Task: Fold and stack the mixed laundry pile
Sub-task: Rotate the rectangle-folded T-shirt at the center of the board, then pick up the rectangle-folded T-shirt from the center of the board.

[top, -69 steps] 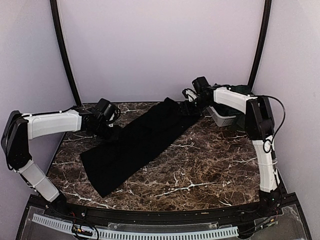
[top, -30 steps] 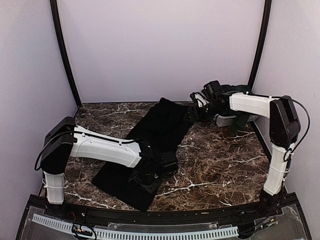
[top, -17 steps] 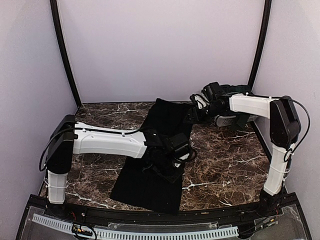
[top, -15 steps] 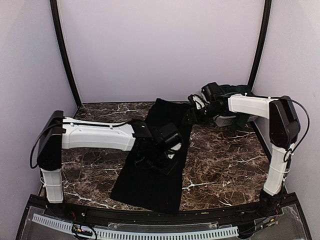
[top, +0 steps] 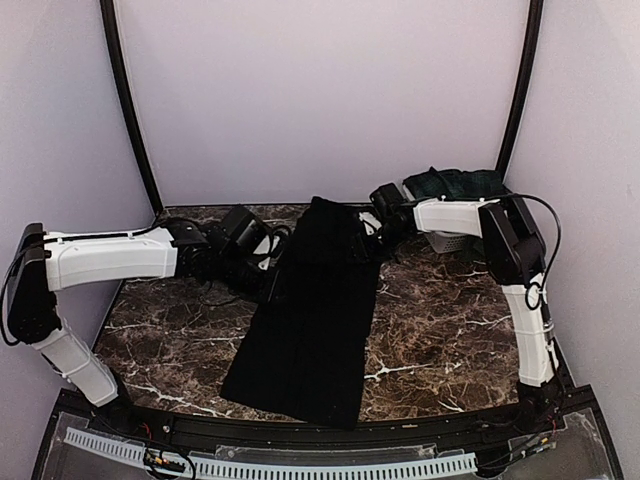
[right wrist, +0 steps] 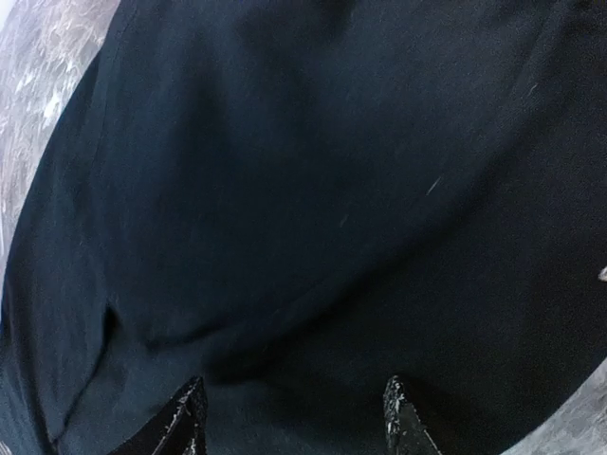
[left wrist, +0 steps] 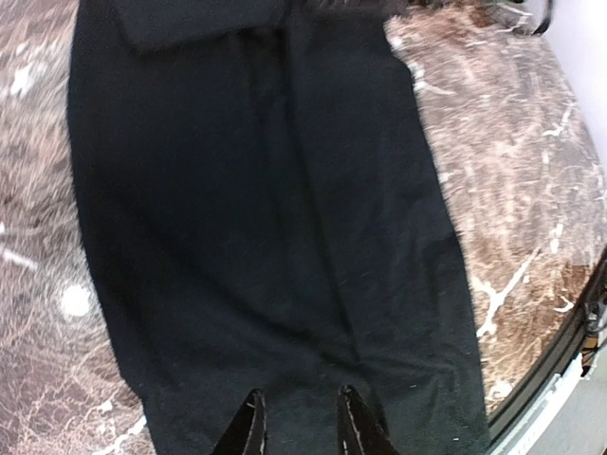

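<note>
A long plain black cloth (top: pixel 315 310) lies flat on the marble table (top: pixel 450 320), running from the back middle down to the front edge. It fills the left wrist view (left wrist: pixel 266 209) and the right wrist view (right wrist: pixel 313 171). My left gripper (top: pixel 272 268) hovers at the cloth's left edge, open, its fingertips (left wrist: pixel 252 409) apart over the fabric with nothing between them. Over the cloth's far right corner my right gripper (top: pixel 372 228) stands open, its fingers (right wrist: pixel 393 398) wide apart and empty. A dark green garment (top: pixel 455 183) sits in the basket.
A white slatted basket (top: pixel 447 241) stands at the back right behind the right arm. Bare marble shows to the left (top: pixel 170 320) and right of the cloth. Black frame posts (top: pixel 128 110) rise at both back corners.
My left arm swung the cloth's near end round to the front, let it go and drew back to the left. The right gripper came down over the far end.
</note>
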Robot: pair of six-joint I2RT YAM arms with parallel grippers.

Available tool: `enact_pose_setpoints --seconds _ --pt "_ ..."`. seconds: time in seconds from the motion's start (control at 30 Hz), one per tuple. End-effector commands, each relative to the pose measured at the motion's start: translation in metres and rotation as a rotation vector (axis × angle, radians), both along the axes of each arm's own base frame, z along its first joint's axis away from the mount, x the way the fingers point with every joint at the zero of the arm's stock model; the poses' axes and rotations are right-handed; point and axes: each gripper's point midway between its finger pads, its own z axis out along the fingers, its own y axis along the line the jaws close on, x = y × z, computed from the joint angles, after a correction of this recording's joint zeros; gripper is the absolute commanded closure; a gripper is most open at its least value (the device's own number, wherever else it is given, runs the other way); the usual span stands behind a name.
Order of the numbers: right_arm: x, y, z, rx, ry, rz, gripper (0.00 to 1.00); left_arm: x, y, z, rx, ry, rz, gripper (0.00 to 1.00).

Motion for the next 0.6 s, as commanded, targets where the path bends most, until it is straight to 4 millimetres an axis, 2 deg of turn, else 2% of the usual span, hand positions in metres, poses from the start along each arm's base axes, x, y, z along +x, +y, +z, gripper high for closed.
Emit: enact_pose_setpoints --seconds 0.0,0.13,0.27,0.43,0.5,0.53,0.57 --pt "0.021 -0.019 -0.013 -0.114 -0.023 -0.044 0.4 0.003 0.013 -0.002 -0.035 0.001 0.045 0.74" --pt "0.041 -0.038 -0.02 -0.124 -0.02 -0.086 0.4 -0.003 0.022 -0.017 -0.017 0.028 0.055 0.72" --pt "0.062 -0.049 -0.007 -0.119 -0.055 -0.104 0.4 -0.01 0.025 -0.026 -0.024 0.048 0.044 0.7" --pt "0.082 -0.048 0.036 -0.086 -0.131 -0.089 0.36 -0.021 0.031 -0.034 -0.035 0.068 0.044 0.66" --pt "0.082 -0.044 0.06 -0.06 -0.158 -0.077 0.35 -0.028 0.034 -0.035 -0.048 0.083 0.041 0.61" --pt "0.077 -0.041 0.072 -0.036 -0.16 -0.065 0.35 -0.03 0.035 -0.031 -0.06 0.081 0.04 0.59" --pt "0.071 -0.038 0.085 -0.019 -0.166 -0.056 0.34 -0.035 0.039 -0.037 -0.052 0.097 0.048 0.56"
